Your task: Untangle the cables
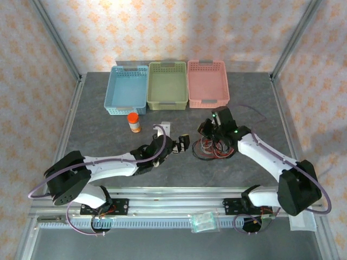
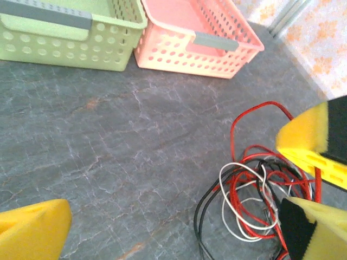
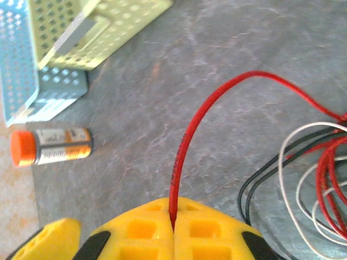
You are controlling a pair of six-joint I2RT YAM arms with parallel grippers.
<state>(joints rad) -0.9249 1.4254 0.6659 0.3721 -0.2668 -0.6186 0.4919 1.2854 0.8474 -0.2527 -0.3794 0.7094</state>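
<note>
Right wrist view gives me the clearest read. My right fingers (image 3: pixel 141 230) are closed on a red wire (image 3: pixel 187 130), which rises from the seam between the two yellow pads. It arches away from them and drops rightward into the rest of the cables (image 3: pixel 320 179).

That heap of red, black and white loops lies on the surface (image 3: pixel 162 70) just right of those fingers. A black wire (image 3: pixel 246 195) and a white wire (image 3: pixel 284 162) curve closest to the pads. From above, the heap sits just to the near side of the right fingers. It is also a little to the right of my left fingers (image 2: pixel 32 227), which stand wide open and hold nothing. Through the left wrist camera the loops lie toward the right side of that open span, well apart from the left-hand pad.

As I judge it, the step in hand is drawing this one red wire free. I would lift slowly and pull away from the heap, toward the bare surface to the left of the pads. While pulling, I would watch whether the other loops ride up with it. If the whole heap starts to drag, I would bring the open left fingers down to pin the black and white loops instead of pulling harder. I cannot tell where the wire's ends are, so I expect it to run through several crossings. A thin wire may also slip between the pads, so the pull should stay gentle.
</note>
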